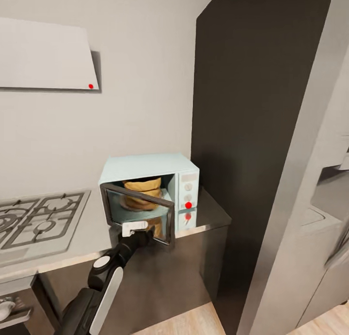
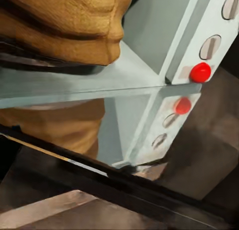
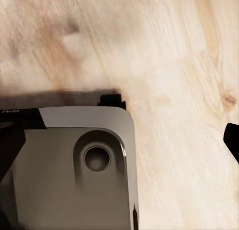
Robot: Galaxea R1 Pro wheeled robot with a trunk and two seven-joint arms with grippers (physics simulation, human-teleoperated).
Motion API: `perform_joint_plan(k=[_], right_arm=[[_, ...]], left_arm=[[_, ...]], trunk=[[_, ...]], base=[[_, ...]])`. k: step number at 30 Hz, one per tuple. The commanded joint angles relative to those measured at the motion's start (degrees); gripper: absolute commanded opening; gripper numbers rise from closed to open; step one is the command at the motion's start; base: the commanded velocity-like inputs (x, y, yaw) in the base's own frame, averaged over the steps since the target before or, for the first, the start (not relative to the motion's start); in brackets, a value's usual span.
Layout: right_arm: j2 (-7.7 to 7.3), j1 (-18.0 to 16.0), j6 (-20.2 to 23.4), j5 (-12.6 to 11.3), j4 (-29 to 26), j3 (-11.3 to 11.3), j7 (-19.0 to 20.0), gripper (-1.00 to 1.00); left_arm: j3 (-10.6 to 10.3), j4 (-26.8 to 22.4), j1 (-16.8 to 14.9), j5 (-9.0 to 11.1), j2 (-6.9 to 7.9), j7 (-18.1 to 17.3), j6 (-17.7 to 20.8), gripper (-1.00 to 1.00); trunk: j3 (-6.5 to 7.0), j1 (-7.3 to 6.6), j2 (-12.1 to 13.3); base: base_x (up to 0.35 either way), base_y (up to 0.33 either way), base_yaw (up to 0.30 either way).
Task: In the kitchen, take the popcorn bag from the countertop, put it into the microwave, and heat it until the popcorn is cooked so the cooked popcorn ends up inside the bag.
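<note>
Popcorn bag [image 1: 142, 193] is sitting upright inside the microwave [image 1: 145, 167] on the countertop [image 1: 209, 217], ready for heating. I am bringing my left gripper [image 1: 134, 228] against the half-open door [image 1: 140, 216], presumably to shut it; I cannot tell its grip.

The glossy grey countertop [image 1: 208, 218] carries the mint microwave [image 1: 155, 177] beside the steel hob [image 1: 39, 221].

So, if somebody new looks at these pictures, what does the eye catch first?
Most likely the mint-blue microwave on the grey countertop beside a dark tall cabinet, its glass door swung partly open with the tan popcorn bag inside. Next comes the left end effector at the door's lower edge, and the red dot on the control panel.
</note>
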Motion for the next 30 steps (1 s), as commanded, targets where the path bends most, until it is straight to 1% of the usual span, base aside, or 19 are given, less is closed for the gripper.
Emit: perform_joint_plan(k=[1,4,5,7,8,10,17,30], right_arm=[[-0.03,-0.1,-0.2,0.2,0.2,-0.5,0.2,1.00],[-0.11,-0.1,-0.2,0.2,0.2,-0.5,0.2,1.00],[-0.11,-0.1,-0.2,0.2,0.2,-0.5,0.2,1.00],[-0.12,-0.1,-0.2,0.2,0.2,-0.5,0.2,1.00],[-0.12,-0.1,-0.2,0.2,0.2,-0.5,0.2,1.00],[-0.12,-0.1,-0.2,0.2,0.2,-0.5,0.2,1.00],[-0.12,-0.1,-0.2,0.2,0.2,-0.5,0.2,1.00],[-0.23,-0.1,-0.4,0.2,0.2,-0.5,0.2,1.00]], left_arm=[[-0.2,-0.1,0.0,0.5,0.01,0.4,0.3,1.00],[-0.5,0.0,0.0,0.5,-0.08,0.5,0.3,1.00],[-0.8,0.1,0.0,0.5,-0.36,0.5,0.3,1.00],[-2.7,0.3,0.0,0.4,-1.47,0.6,0.4,1.00],[-4.0,0.4,0.0,0.3,-1.97,0.6,0.4,1.00],[-5.6,0.6,0.0,0.2,-2.42,0.7,0.4,1.00],[-6.0,0.7,0.0,0.2,-2.54,0.8,0.4,1.00],[-6.1,1.2,0.0,0.2,-2.68,0.8,0.4,1.00]], trunk=[[-0.07,0.04,0.0],[-0.07,0.04,0.0],[-0.07,0.04,0.0],[-0.07,0.04,0.0],[-0.07,0.04,0.0],[-0.07,0.04,0.0],[-0.07,0.04,0.0],[-0.07,0.04,0.0]], base=[[0.320,0.000,-0.003],[0.309,0.000,-0.001],[0.230,0.000,0.000],[0.106,0.000,0.000],[0.042,0.000,0.000],[0.015,0.000,0.000],[0.041,0.000,0.000],[0.276,0.000,0.000]])
